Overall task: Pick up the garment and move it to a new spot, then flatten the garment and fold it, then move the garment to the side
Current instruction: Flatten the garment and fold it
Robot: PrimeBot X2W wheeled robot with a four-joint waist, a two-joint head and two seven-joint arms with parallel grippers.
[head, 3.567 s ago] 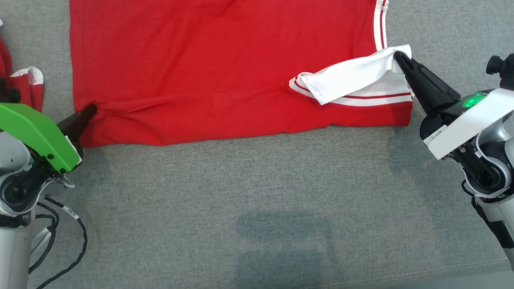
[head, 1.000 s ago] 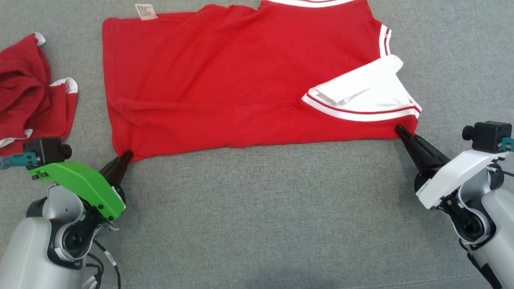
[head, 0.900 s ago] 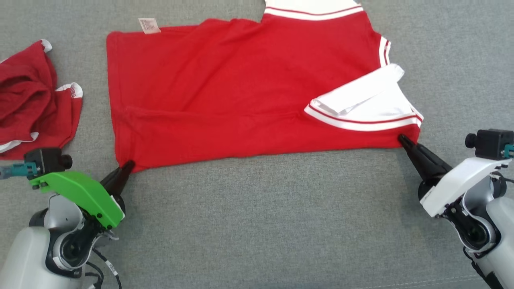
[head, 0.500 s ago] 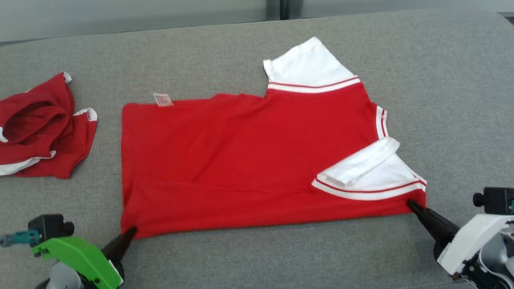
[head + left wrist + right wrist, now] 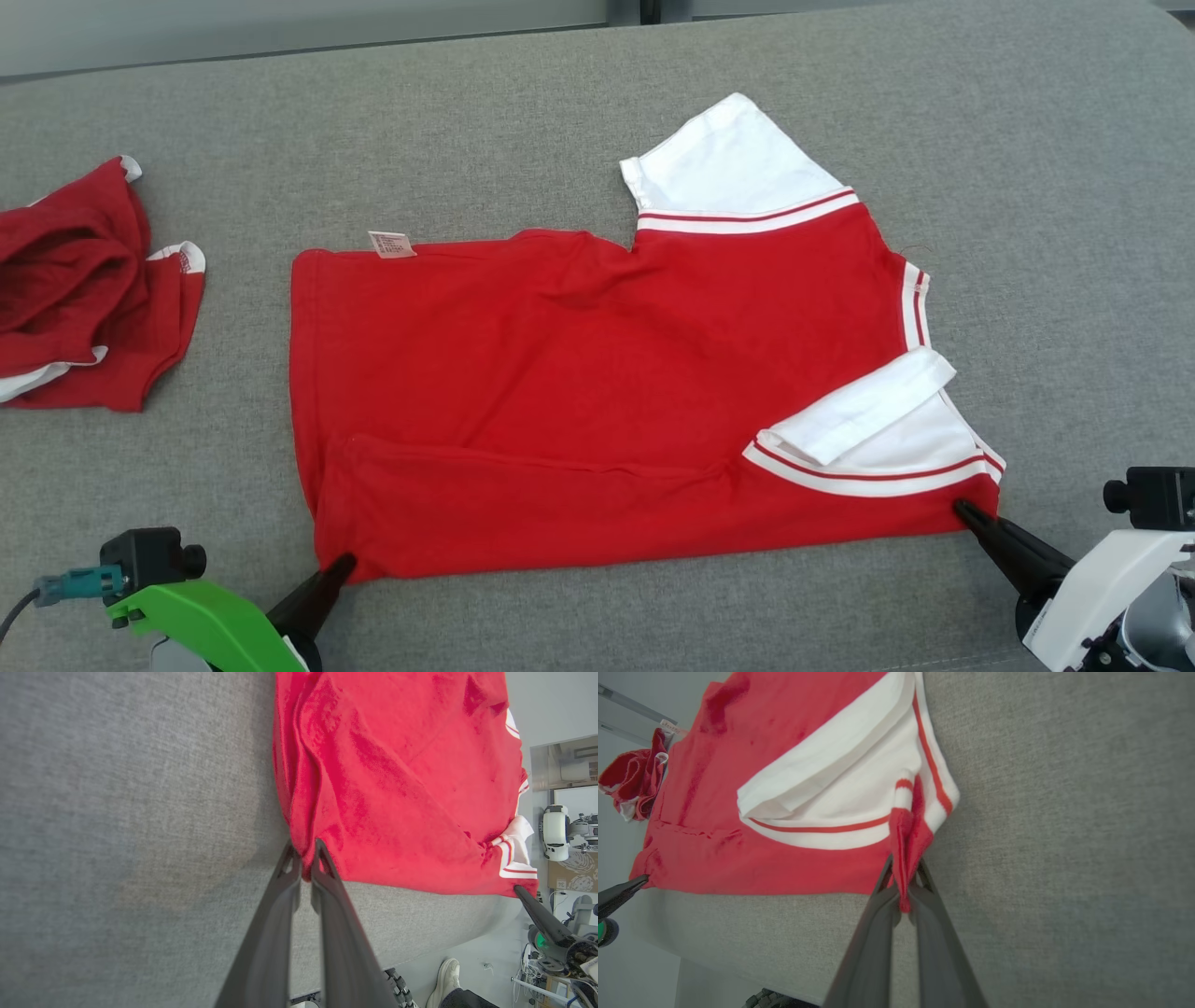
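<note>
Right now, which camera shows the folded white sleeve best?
The right wrist view: the folded white sleeve lies big and close, its red stripe clear. The head view shows the sleeve whole but smaller. The left wrist view catches a small bit far off.

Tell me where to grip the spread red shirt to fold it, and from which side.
Take its two near corners, coming in low from the robot's side: the red shirt lies flat with that edge nearest, corners exposed. The left gripper and right gripper are pinched there.
</note>
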